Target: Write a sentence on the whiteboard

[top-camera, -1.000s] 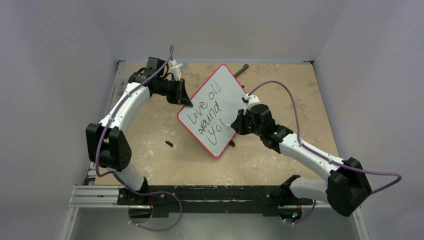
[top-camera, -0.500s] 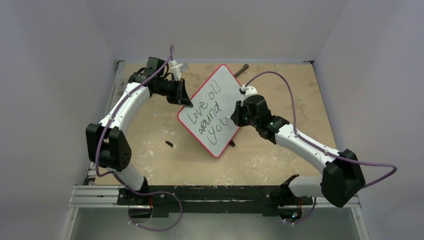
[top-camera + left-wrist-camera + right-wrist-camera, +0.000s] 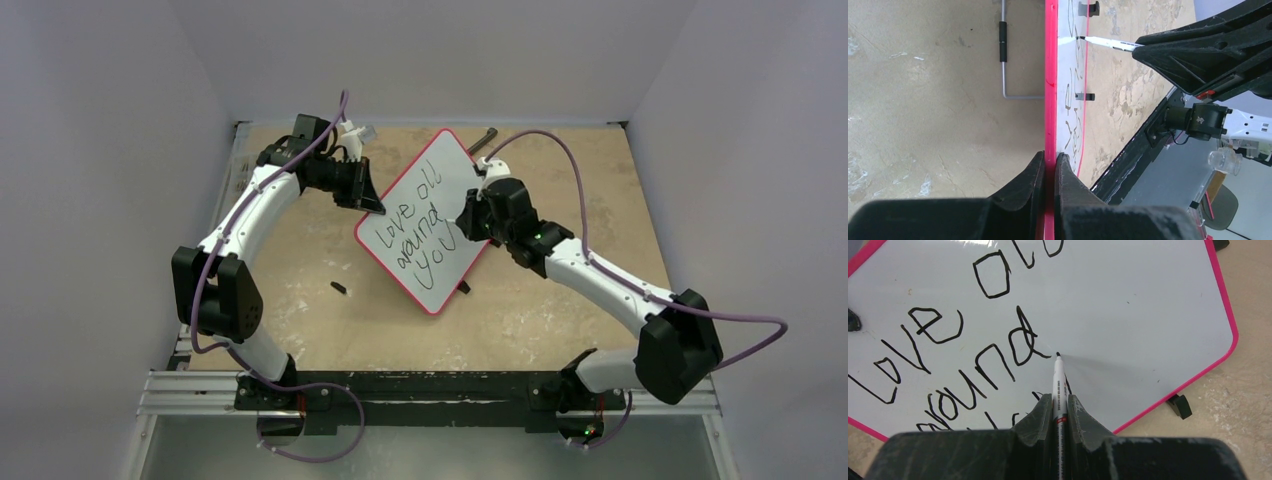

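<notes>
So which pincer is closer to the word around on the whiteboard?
Right. The right pincer hovers over the whiteboard, its marker tip just past the d of around. The left pincer is clamped on the board's pink rim, up by Love.

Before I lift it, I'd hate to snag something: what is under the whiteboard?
A black clip pokes out from under the whiteboard, and a metal bar runs in beneath its rim. The board covers the rest, so what else lies beneath cannot be seen.

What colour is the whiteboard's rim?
Bright red-pink all along the whiteboard edge; the right wrist view shows it best.
</notes>
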